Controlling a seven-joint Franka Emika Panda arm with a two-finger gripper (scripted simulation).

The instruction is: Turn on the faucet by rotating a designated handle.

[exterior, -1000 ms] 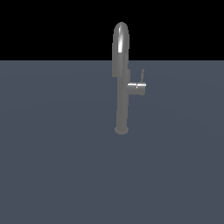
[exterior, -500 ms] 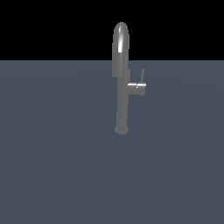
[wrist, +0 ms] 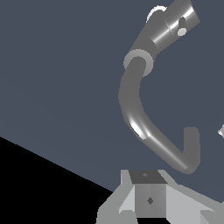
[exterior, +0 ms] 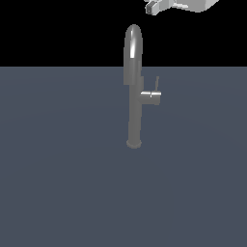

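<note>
Newly arrived hand (exterior: 153, 6) hovers above one faucet (exterior: 133, 87), one handle (exterior: 157, 83).

Gripper (exterior: 153, 6) high at exterior view's top edge, empty; jaw spread unclear.

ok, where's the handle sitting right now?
In the exterior view the handle stands up from a short stub on the exterior view's right of the faucet, about mid-height, well below the gripper at the top edge.

A flat, plain slate-blue surface (exterior: 58, 183) filled the lower part of the exterior view, unmarked and evenly lit. Behind its straight far edge lay a featureless black backdrop (exterior: 53, 31). The same blue surface (wrist: 57, 65) showed in the wrist view.
</note>
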